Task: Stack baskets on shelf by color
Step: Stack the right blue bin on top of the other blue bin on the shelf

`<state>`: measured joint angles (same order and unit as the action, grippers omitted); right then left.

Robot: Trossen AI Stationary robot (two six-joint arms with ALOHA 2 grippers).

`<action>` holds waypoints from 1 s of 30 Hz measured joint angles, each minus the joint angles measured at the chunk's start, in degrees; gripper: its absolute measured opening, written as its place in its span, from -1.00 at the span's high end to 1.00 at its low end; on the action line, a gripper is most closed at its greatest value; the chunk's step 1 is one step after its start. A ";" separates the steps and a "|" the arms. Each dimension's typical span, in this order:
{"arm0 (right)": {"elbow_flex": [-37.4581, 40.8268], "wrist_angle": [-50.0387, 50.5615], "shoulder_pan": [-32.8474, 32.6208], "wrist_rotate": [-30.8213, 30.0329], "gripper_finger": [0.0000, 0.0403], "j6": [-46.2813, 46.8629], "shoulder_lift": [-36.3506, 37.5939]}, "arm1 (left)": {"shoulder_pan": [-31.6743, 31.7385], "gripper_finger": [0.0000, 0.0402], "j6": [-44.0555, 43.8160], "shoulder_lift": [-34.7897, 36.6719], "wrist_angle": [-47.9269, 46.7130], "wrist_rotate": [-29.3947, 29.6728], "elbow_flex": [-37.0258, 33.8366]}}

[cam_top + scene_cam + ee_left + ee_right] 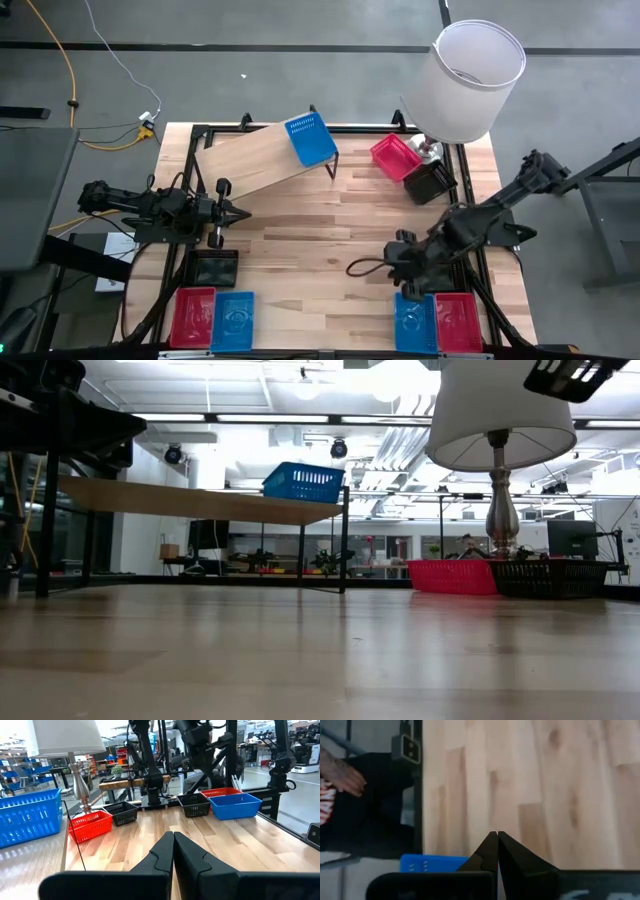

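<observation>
While both grippers (238, 212) (400, 258) sit closed, empty: baskets three blue (311, 139), three red (395, 156), three black (430, 181).

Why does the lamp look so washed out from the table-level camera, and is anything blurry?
Low view: bright ceiling lights behind the lampshade bleach its top edge, and the near tabletop looks soft, out of focus. Right wrist view: the wood grain looks smeared. High view: evenly lit, with only soft shadows under the shelf.
</observation>
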<state>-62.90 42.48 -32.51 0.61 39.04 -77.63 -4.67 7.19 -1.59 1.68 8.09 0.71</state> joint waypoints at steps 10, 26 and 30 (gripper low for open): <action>-0.37 2.02 -7.71 4.52 0.54 11.74 -5.73 | 0.01 0.98 -0.01 -0.02 -0.01 0.00 0.01; -0.39 -17.49 -24.49 -5.03 0.30 46.29 -10.34 | 0.00 0.98 0.01 -0.02 -0.01 0.01 0.00; -0.39 -22.40 -24.75 -3.21 0.33 46.49 -14.01 | 0.00 0.98 0.02 -0.02 -0.01 0.01 0.00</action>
<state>-63.29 20.08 -57.25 -2.60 85.53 -91.64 -4.66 7.21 -1.61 1.67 8.09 0.71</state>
